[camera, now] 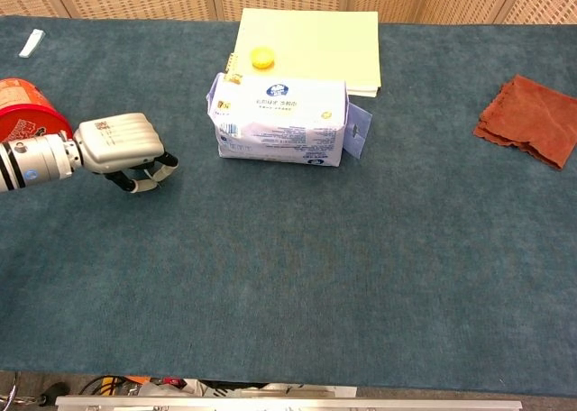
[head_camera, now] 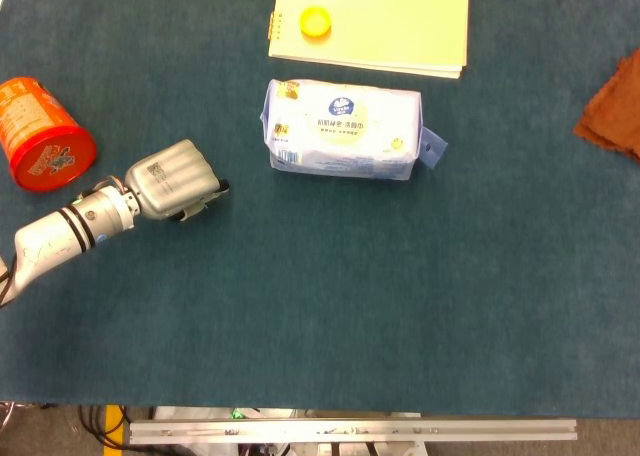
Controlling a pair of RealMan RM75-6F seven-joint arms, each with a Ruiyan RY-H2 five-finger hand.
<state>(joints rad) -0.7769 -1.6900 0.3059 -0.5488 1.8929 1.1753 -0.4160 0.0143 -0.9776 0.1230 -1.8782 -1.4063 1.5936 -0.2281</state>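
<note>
Silver left hand [head_camera: 172, 181] curled over teal table [head_camera: 330, 306].
Fingers bent inward, holding nothing; nearby wipes pack [head_camera: 343, 130] lies lengthwise left-to-right.

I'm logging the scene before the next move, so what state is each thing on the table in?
left robot hand: over the table, fingers curled under, holding nothing visible
tissue pack: lying flat, label up, side tab sticking out
red can: on its side, apart from the robot hand
yellow cap: resting on the notepad
notepad: closed, flat
brown cloth: crumpled at the right edge
</note>
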